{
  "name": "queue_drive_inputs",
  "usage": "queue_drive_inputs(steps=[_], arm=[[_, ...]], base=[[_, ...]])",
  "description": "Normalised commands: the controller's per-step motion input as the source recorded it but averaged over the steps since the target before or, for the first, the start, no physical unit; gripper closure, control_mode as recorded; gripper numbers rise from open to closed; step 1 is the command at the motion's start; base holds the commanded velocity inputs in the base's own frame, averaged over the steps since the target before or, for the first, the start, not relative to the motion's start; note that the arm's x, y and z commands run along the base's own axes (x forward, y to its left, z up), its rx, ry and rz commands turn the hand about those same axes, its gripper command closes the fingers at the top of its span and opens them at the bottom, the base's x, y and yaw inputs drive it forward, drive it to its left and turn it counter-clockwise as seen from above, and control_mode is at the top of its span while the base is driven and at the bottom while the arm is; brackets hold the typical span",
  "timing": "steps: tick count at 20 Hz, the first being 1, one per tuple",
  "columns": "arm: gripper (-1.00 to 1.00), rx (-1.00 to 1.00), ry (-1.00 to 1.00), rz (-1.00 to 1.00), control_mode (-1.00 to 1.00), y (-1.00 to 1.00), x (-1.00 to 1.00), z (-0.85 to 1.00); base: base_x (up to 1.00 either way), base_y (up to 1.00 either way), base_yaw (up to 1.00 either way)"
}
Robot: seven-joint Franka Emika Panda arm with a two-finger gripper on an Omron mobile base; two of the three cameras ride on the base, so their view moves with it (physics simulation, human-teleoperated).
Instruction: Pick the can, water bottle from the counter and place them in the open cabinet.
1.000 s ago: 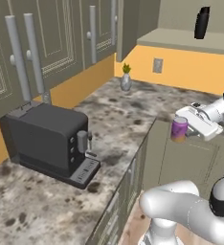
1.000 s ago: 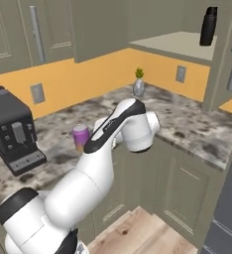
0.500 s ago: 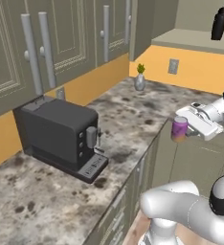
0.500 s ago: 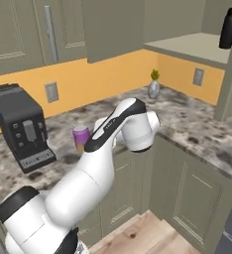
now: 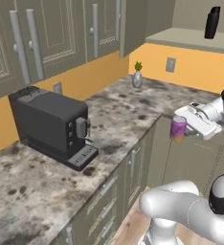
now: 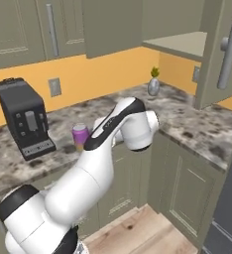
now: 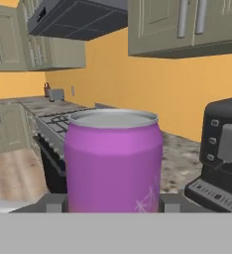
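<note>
Gripper (image 5: 182, 133) fingers clamped tight on the purple can (image 5: 178, 128), held upright off the counter (image 5: 118, 112) edge.

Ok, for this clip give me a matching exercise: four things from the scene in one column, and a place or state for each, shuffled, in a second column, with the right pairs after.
Things:
1. can
2. water bottle
3. small vase
4. coffee machine

Places or states:
A. on the counter by the yellow wall, holding a green sprig
B. on the cabinet shelf
C. held in the tool, off the counter
D. on the counter below the closed wall cabinets

Pairs: 1-C, 2-B, 3-A, 4-D
</note>
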Motion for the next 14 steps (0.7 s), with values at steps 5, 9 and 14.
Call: queue_drive_inputs(steps=[5, 9, 14], arm=[[1.00, 0.00, 0.00, 0.00, 1.00, 0.00, 0.00, 0.00], [1.00, 0.00, 0.00, 0.00, 1.00, 0.00, 0.00, 0.00], [1.00, 0.00, 0.00, 0.00, 1.00, 0.00, 0.00, 0.00]], base=[[-0.13, -0.29, 0.05], [0.53, -0.41, 0.00], [0.65, -0.30, 0.00]])
